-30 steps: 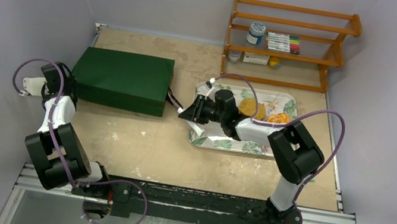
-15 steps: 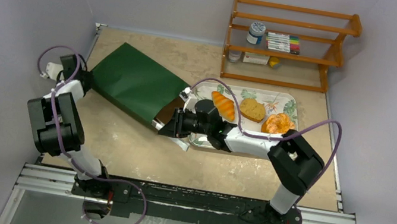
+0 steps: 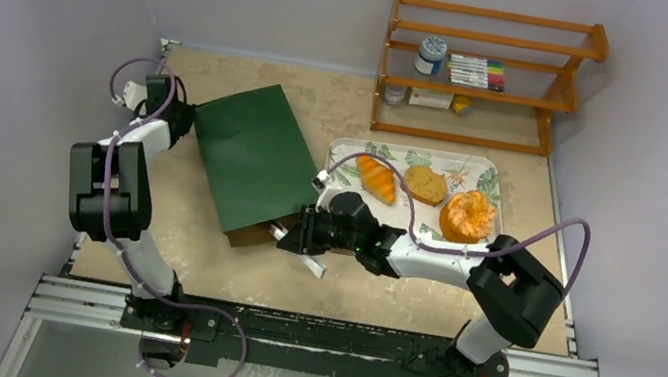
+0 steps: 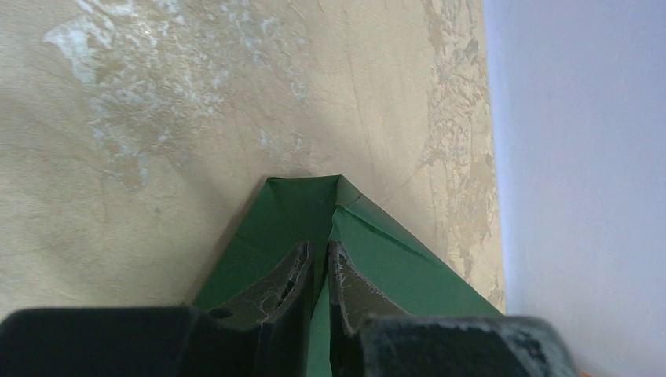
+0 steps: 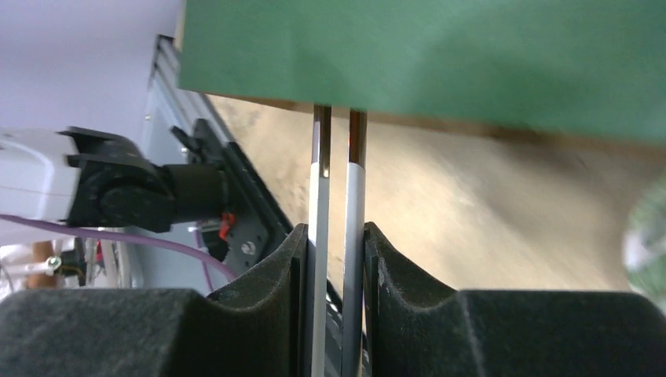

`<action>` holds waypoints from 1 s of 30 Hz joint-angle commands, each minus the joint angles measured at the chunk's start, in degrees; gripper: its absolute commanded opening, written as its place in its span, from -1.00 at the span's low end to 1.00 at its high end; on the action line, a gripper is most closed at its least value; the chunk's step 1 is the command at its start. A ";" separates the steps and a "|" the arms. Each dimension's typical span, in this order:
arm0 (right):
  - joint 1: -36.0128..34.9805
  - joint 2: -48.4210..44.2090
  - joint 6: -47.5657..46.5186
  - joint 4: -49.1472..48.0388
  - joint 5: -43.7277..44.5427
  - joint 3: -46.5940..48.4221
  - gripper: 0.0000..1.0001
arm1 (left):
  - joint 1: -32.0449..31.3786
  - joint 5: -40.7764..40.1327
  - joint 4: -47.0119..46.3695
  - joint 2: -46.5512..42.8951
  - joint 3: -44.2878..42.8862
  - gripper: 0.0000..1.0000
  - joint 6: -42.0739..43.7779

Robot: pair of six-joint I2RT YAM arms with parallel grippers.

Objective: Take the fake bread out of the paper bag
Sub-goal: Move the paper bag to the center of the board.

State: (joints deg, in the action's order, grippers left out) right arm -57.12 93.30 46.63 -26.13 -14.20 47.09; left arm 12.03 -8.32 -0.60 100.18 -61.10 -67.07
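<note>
The dark green paper bag [image 3: 254, 156] lies flat and slanted, its brown mouth [image 3: 254, 235] toward the near edge. My left gripper [image 3: 187, 118] is at the bag's far closed corner. In the left wrist view its jaws [image 4: 320, 245] stand nearly together, pinching a fold of the bag [image 4: 393, 259]. My right gripper [image 3: 287, 235] is at the mouth, shut [image 5: 334, 228] on a pair of white-handled tongs that reach into the green bag [image 5: 432, 55]. A croissant [image 3: 375, 177], a tan bun [image 3: 425, 184] and a crinkly orange pastry [image 3: 467, 215] lie on the tray. The bag's inside is hidden.
The leaf-patterned tray [image 3: 491, 179] sits right of the bag, with my right arm stretched along its near side. A wooden shelf [image 3: 485, 71] holding a jar, markers and small items stands at the back right. Walls close the left and right sides.
The bag has swung round: its mouth went toward the near edge with the right gripper, and its closed end went farther back with the left gripper. The right arm now covers less of the tray.
</note>
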 commanded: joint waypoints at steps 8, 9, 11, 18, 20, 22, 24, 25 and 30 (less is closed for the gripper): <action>-1.48 -8.63 5.77 2.53 11.61 -7.59 -0.54 | 0.55 -3.78 1.04 -6.58 2.47 -0.84 -1.24; -1.55 -9.86 6.58 2.34 12.18 -8.50 -0.53 | 0.63 -3.93 1.16 -6.82 2.58 -0.85 -1.27; -1.63 -12.00 8.52 2.23 13.23 -10.22 -0.48 | 0.63 -4.00 1.57 -6.78 2.52 -0.85 -1.13; -1.64 -17.07 13.54 1.41 15.41 -15.53 -0.32 | 0.65 -3.12 1.35 -4.89 1.35 -0.85 -0.81; -1.61 -17.38 14.79 0.70 15.83 -16.68 -0.30 | 0.61 -2.95 1.22 -4.55 1.13 -0.85 -0.79; -1.63 -17.74 15.74 0.00 16.18 -17.52 -0.26 | 0.60 -2.93 1.33 -4.28 0.75 -0.85 -0.43; -1.63 -17.88 16.60 -0.56 16.61 -18.22 -0.19 | 0.62 -2.82 1.64 -3.92 0.27 -0.85 -0.10; -1.64 -17.84 17.02 -1.15 16.65 -18.52 -0.17 | 0.62 -2.72 1.70 -3.80 0.16 -0.85 0.06; -1.61 -15.80 17.88 -2.74 16.37 -18.93 -0.16 | 0.64 -2.34 1.61 -3.44 -0.09 -0.86 0.17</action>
State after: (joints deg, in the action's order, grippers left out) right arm -58.50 77.25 62.24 -24.60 0.51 28.01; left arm 12.36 -10.76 2.31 96.33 -58.72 -67.42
